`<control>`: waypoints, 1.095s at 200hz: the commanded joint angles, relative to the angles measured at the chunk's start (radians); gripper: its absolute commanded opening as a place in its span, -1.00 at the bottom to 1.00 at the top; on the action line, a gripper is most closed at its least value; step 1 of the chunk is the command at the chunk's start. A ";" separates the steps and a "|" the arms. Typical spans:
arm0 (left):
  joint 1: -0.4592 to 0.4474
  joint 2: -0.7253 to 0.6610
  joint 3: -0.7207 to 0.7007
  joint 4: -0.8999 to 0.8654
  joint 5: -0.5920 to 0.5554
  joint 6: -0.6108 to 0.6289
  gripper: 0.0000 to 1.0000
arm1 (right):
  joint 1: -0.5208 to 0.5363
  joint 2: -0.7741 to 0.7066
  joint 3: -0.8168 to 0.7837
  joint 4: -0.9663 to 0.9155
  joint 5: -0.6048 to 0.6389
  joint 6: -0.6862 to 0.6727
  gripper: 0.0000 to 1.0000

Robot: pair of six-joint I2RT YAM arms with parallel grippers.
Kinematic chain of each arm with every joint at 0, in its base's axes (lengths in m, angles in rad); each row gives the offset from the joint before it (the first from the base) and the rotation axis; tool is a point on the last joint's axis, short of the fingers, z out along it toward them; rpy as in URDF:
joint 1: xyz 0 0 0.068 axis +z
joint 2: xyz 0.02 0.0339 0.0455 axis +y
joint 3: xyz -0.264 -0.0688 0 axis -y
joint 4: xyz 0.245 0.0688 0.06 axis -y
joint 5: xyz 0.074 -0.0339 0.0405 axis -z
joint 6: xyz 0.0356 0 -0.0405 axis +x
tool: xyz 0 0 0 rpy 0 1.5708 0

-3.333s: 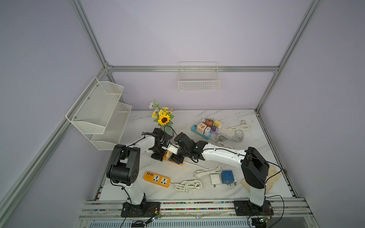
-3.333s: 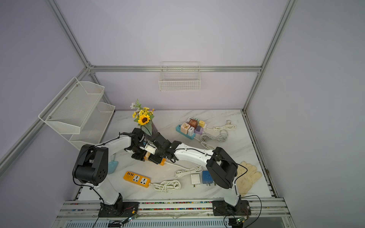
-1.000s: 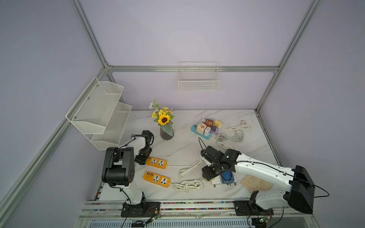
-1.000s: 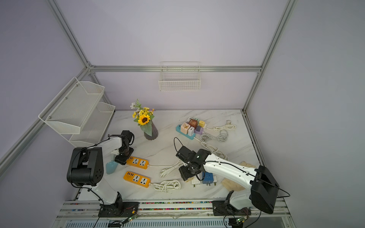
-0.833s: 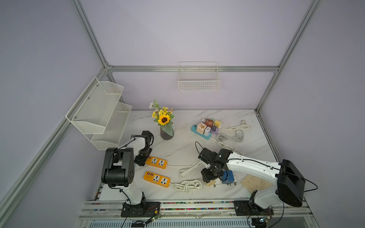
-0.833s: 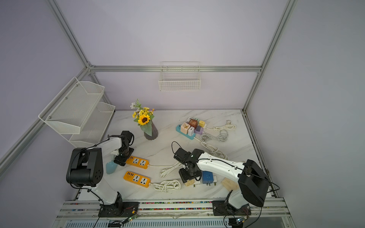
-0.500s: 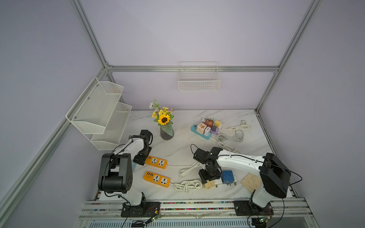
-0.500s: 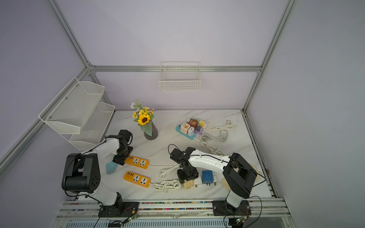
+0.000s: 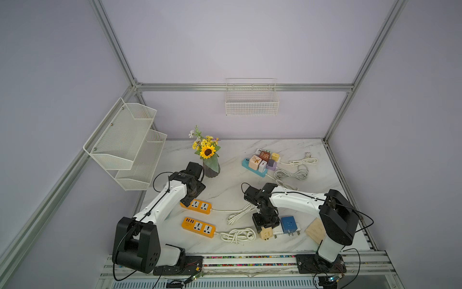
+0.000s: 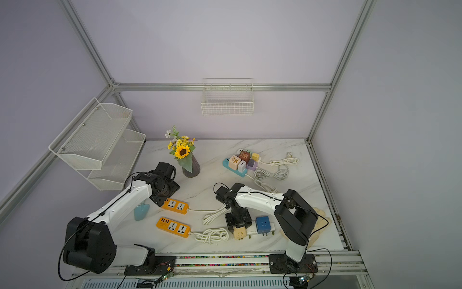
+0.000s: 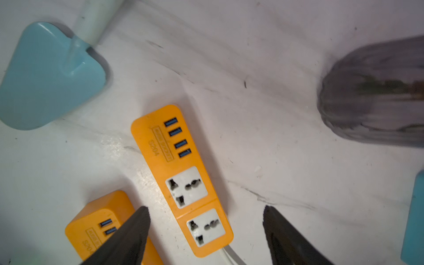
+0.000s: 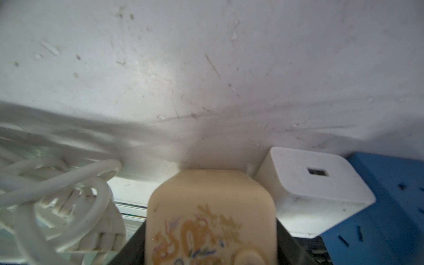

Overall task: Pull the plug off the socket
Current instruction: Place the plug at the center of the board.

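The plug (image 12: 210, 206), cream with a dragon print, sits between the black fingers of my right gripper (image 9: 265, 229), which is shut on it low over the table's front; it also shows in a top view (image 10: 240, 234). The socket, an orange power strip (image 9: 197, 205), lies left of centre with both outlets bare (image 11: 181, 174). My left gripper (image 11: 205, 208) hovers open above the strip's USB end, with its fingers (image 11: 137, 224) clear of the strip's sides. In a top view the left gripper (image 10: 162, 197) stands at the strip's left end.
A second orange strip (image 9: 198, 227) lies in front of the first. Next to the plug are a white charger (image 12: 314, 183), a blue adapter (image 9: 288, 224) and coiled white cable (image 9: 237, 235). A grey vase (image 9: 211, 169), a teal strip with cube plugs (image 9: 261, 162), a teal scoop (image 11: 50, 75) and a beige work glove also stand around.
Both grippers were at the orange strip earlier; the right one has since carried the plug to the front by the blue adapter and lowered it. The left stays by the strip's end.
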 commanded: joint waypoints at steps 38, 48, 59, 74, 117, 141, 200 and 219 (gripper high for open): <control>-0.090 -0.036 -0.002 0.059 0.058 0.087 0.53 | -0.026 0.081 0.047 -0.014 0.045 -0.037 0.22; -0.092 -0.032 -0.005 0.073 0.065 0.095 0.52 | -0.028 0.083 0.053 -0.012 0.048 -0.036 0.27; -0.093 -0.024 -0.001 0.077 0.069 0.104 0.51 | -0.028 0.082 0.063 -0.015 0.057 -0.031 0.33; -0.096 -0.015 0.003 0.083 0.076 0.118 0.51 | -0.028 0.081 0.072 -0.020 0.064 -0.025 0.43; -0.107 0.010 0.024 0.106 0.091 0.138 0.51 | -0.028 0.064 0.095 -0.035 0.067 -0.017 0.61; -0.120 0.020 0.041 0.111 0.088 0.151 0.51 | -0.028 0.039 0.136 -0.052 0.081 -0.003 0.62; -0.152 0.023 0.071 0.118 0.085 0.166 0.50 | -0.089 -0.082 0.302 -0.077 0.315 -0.063 0.59; -0.168 0.028 0.088 0.126 0.097 0.161 0.50 | -0.154 -0.121 0.327 0.018 0.406 -0.202 0.57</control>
